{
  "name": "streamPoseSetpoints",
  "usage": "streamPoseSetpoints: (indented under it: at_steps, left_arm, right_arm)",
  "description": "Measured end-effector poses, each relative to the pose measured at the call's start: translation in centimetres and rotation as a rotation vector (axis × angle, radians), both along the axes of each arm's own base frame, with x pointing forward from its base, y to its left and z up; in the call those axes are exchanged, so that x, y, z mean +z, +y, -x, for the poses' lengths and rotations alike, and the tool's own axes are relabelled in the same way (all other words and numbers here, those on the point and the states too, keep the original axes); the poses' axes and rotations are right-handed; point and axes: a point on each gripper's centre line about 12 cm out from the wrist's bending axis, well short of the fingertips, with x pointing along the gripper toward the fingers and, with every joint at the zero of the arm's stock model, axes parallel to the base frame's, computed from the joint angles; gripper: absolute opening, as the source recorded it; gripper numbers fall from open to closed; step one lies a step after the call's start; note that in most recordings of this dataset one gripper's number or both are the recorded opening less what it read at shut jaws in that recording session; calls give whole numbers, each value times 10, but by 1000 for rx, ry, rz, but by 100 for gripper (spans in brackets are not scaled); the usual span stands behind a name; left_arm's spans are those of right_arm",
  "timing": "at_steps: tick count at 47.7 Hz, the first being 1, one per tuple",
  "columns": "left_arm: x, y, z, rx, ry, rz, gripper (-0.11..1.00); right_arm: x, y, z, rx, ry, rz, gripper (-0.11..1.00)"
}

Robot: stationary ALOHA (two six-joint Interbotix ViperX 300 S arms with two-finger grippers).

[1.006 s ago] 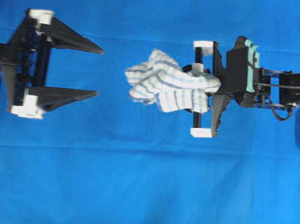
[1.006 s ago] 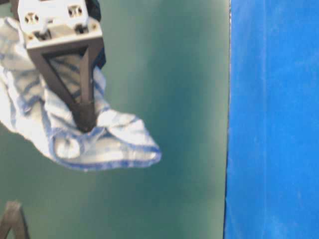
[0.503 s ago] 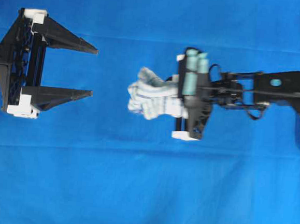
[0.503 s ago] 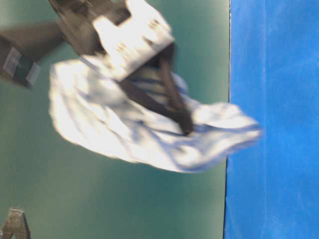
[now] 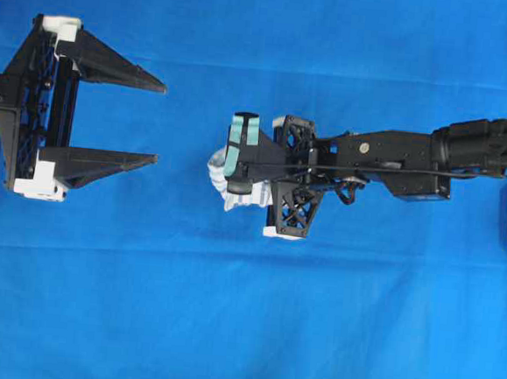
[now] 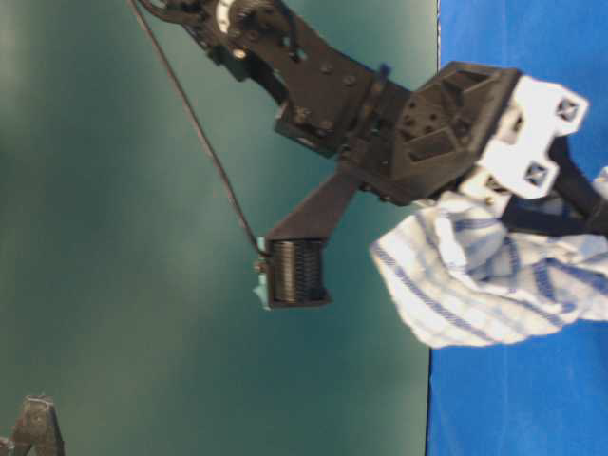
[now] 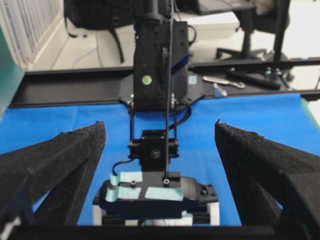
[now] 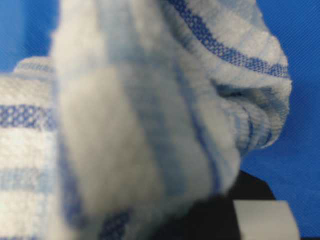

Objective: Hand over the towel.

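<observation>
The towel (image 5: 216, 164), white with blue-grey check stripes, hangs bunched in my right gripper (image 5: 235, 176). From overhead it is mostly hidden under the wrist and its camera. In the table-level view the towel (image 6: 475, 280) droops below the gripper's black fingers (image 6: 579, 204). It fills the right wrist view (image 8: 150, 110). My left gripper (image 5: 161, 112) is open wide and empty at the left, its fingertips much higher than the towel. In the left wrist view, the right wrist camera (image 7: 155, 192) sits between my two open fingers (image 7: 60, 160), with a sliver of towel (image 7: 172, 219) under it.
The blue tablecloth (image 5: 242, 329) covers the whole table. The right arm (image 5: 414, 154) stretches across from the right edge to the middle. Beyond the far table edge are a black frame rail (image 7: 75, 90) and office chairs.
My right arm has come down toward the table and turned its wrist over, carrying the towel with it. The towel is now tucked under the wrist. The left gripper has stayed put, open.
</observation>
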Motion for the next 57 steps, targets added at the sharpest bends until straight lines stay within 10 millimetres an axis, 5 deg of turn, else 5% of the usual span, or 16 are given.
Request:
streamPoseSetpoints:
  at_steps: [12, 22, 27, 35, 50, 57]
  left_arm:
    - [-1, 0, 0, 1, 6, 1, 93]
    - [-2, 0, 0, 1, 11, 1, 93]
    - [-2, 0, 0, 2, 12, 3, 93]
    - [-2, 0, 0, 0, 15, 1, 93]
    - [-4, 0, -2, 0, 23, 1, 93]
    - [-8, 0, -4, 1, 37, 2, 93]
  right_arm:
    - [-1, -1, 0, -32, 5, -18, 18]
    - [-1, -3, 1, -46, 8, -23, 70]
    - [6, -3, 5, -47, -1, -23, 69]
    - [51, -2, 16, -43, -102, -17, 70]
    - [170, -3, 63, -15, -489, 33, 70]
    - [201, -1, 91, 5, -686, 57, 70]
